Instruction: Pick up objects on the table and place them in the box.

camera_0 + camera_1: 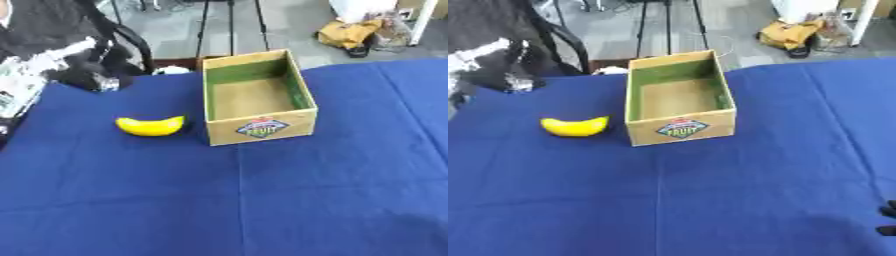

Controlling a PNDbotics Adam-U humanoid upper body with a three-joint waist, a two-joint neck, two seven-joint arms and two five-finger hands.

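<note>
Left eye view: banana [150, 126] lies beside empty box [259, 97]; left hand barely shows, grip unclear. Curved banana may roll if nudged.

Open tan cardboard box with green inner walls [257, 97], standing near the far edge of the blue tablecloth [262, 200]: its near outer wall carries a diamond-shaped label [262, 128] in red, blue and green. The lettering on the label reads 'FRUIT'.
</note>
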